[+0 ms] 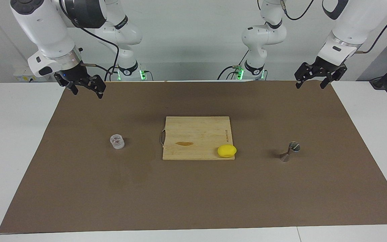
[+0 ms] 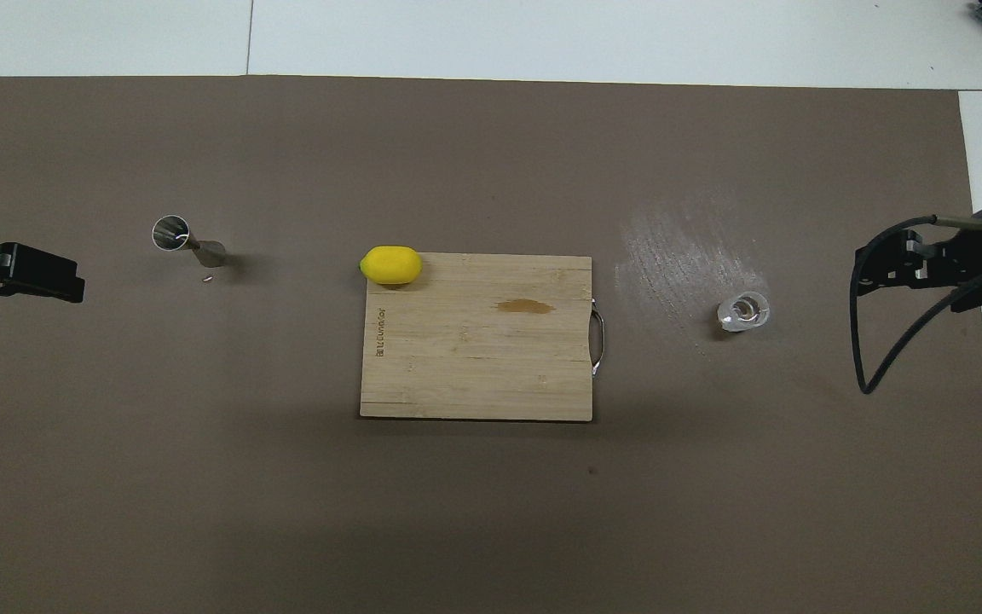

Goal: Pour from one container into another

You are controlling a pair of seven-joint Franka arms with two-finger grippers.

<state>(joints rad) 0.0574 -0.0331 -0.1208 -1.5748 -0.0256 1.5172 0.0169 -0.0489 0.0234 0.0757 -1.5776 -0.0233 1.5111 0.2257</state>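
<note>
The clear faceted glass tumbler [image 1: 117,141] [image 2: 743,311] stands upright on the brown mat toward the right arm's end. The steel hourglass jigger [image 1: 290,151] [image 2: 187,241] stands on the mat toward the left arm's end. My right gripper [image 1: 87,94] [image 2: 883,266] is open and empty, raised over the mat's edge at its own end, well apart from the tumbler. My left gripper [image 1: 310,86] [image 2: 31,277] is open and empty, raised over the mat's edge at its own end, well apart from the jigger. Both arms wait.
A wooden cutting board [image 1: 197,131] [image 2: 474,367] with a metal handle lies mid-table between the two containers. A yellow lemon [image 1: 227,151] [image 2: 390,265] sits on the board's corner toward the jigger. A whitish smear [image 2: 678,256] marks the mat beside the tumbler.
</note>
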